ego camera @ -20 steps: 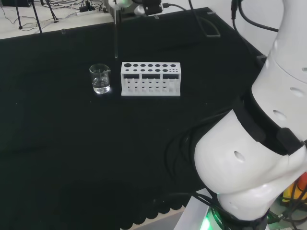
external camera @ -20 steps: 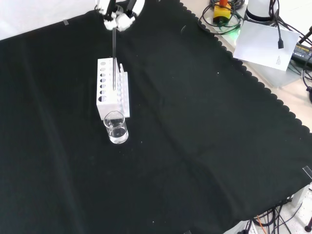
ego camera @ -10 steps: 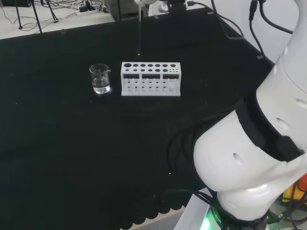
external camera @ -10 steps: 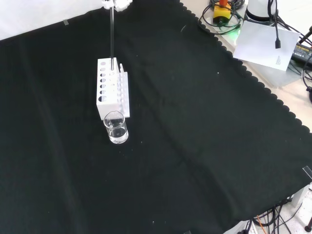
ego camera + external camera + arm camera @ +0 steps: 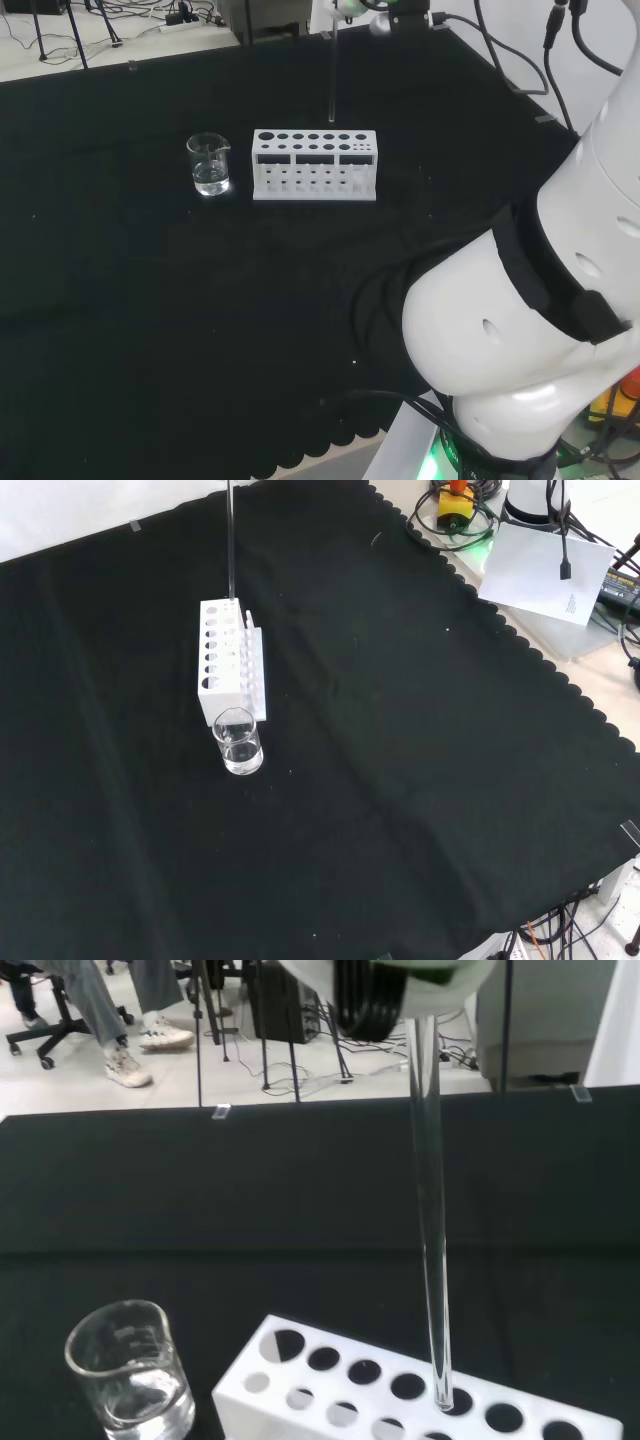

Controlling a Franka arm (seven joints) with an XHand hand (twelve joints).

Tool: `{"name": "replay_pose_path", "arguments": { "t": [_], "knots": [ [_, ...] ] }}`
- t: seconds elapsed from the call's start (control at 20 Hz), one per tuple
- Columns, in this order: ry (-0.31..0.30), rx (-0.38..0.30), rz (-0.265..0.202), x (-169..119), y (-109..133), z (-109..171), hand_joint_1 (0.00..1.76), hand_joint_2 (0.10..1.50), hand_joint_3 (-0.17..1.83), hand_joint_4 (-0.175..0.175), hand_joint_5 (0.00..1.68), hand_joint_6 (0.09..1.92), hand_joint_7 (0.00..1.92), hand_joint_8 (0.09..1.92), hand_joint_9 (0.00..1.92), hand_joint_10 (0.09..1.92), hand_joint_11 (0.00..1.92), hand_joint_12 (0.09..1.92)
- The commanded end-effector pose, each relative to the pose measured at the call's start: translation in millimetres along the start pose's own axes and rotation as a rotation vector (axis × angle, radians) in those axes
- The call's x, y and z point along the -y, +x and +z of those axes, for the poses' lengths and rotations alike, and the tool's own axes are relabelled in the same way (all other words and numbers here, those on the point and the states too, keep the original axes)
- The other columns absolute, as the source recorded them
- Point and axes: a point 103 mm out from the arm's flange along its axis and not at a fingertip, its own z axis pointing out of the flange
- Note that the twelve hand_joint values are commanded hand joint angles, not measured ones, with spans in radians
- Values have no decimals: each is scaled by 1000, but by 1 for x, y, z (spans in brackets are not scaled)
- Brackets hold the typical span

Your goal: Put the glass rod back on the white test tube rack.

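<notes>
Sliding along the rack is what the rod is doing. In the head view the thin clear glass rod [image 5: 331,75] hangs upright above the white plastic test tube rack with rows of round holes [image 5: 314,165], its lower tip just short of the rack's 12 o'clock edge. A second back that tip was out past the rack's 9 o'clock end, up by the small clear glass beaker with a little water in it [image 5: 209,165]; half a second back it was over the holes at the beaker end. So it's tracking toward 3 o'clock, hole by hole.

Front view: the rod [image 5: 231,540] drops in from 12 o'clock and its tip meets the far end of the rack [image 5: 228,663], while the beaker [image 5: 238,741] sits at the rack's 6 o'clock end. Earlier the tip hung lower down the rack's face, so it's moved away from the beaker.

Wrist view: the rod [image 5: 430,1220] comes out from under the hand [image 5: 385,990], and its tip looks right at the mouth of a back-row hole in the rack [image 5: 400,1390]; can't say if it's inside. Can't tell how the fingers sit either, though the rod is clearly being carried.

My read: lining up is basically done, lowering is what's left.
</notes>
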Motion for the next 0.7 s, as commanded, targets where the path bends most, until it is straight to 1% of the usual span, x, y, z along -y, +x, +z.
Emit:
{"name": "replay_pose_path", "arguments": {
  "t": [0.05,0.4,0.7],
  "knots": [
    [1,-13,9,2,-6,8,1293,857,464,-175,1039,704,1100,1206,1667,954,1346,1022],
    [18,-25,-11,-17,-6,24,1293,857,463,-175,1039,703,1100,1206,1667,954,1346,1022],
    [21,-25,-13,-27,-11,33,1293,857,463,-175,1039,703,1100,1206,1667,954,1346,1021]
  ]
}}
